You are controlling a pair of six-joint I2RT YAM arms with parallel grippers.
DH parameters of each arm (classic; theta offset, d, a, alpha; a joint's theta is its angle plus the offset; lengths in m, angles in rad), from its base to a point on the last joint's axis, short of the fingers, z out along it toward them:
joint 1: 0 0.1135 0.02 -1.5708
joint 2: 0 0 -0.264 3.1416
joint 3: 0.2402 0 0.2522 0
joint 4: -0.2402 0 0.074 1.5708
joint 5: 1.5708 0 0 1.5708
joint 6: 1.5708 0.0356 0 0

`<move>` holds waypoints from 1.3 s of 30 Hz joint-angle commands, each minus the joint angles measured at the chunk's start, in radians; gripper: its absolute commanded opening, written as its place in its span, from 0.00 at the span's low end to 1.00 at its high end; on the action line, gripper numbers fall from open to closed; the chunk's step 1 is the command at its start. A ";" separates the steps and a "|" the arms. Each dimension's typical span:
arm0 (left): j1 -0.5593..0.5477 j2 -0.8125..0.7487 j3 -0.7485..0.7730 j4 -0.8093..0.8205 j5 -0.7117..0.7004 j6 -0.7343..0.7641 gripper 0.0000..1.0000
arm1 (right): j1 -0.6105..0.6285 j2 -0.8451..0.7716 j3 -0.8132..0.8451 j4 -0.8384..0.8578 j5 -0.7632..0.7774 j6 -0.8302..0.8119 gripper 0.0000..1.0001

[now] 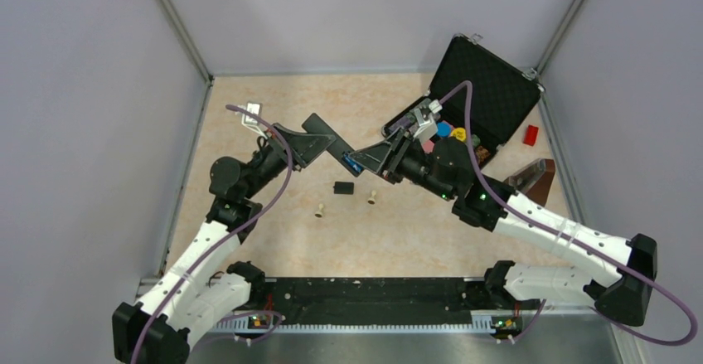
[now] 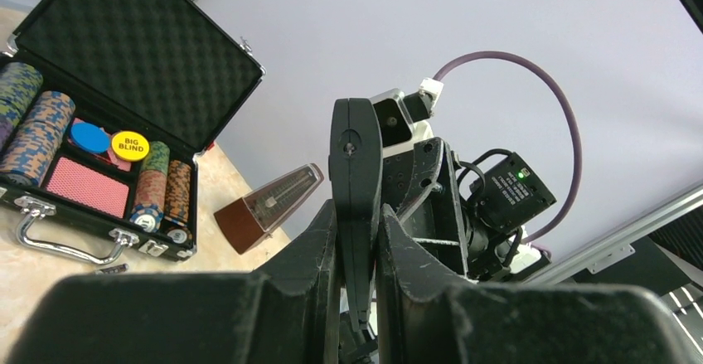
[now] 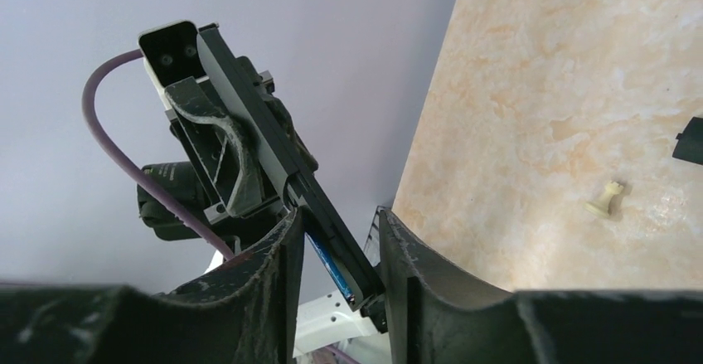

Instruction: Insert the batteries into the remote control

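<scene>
My left gripper [image 1: 308, 146] [image 2: 358, 225] is shut on the slim black remote control [image 1: 325, 140] [image 2: 356, 152] and holds it tilted above the table. My right gripper [image 1: 361, 160] [image 3: 340, 244] has its jaws partly apart around the remote's lower end [image 3: 273, 152]. A blue battery [image 3: 330, 271] [image 1: 351, 165] lies in the remote's open compartment, between my right fingers and close to the left one. I see no other battery. The small black back cover [image 1: 343, 187] [image 3: 690, 140] lies on the table below.
Two beige pegs [image 1: 318, 211] [image 1: 372, 198] lie near the cover; one shows in the right wrist view [image 3: 605, 198]. An open black chip case [image 1: 485, 90] [image 2: 124, 74], a brown metronome [image 1: 535, 180] [image 2: 269, 206] and a red block [image 1: 530, 134] sit at the right. Grey walls enclose the table.
</scene>
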 commanded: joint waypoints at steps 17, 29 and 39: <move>-0.002 0.000 -0.019 0.164 -0.042 -0.074 0.00 | -0.008 0.042 0.029 0.051 -0.080 -0.070 0.19; -0.003 0.023 -0.016 0.209 -0.064 -0.114 0.00 | -0.008 0.090 0.051 0.079 -0.175 -0.131 0.16; -0.003 0.035 -0.016 0.208 -0.059 -0.121 0.00 | -0.008 0.101 0.056 0.046 -0.191 -0.169 0.16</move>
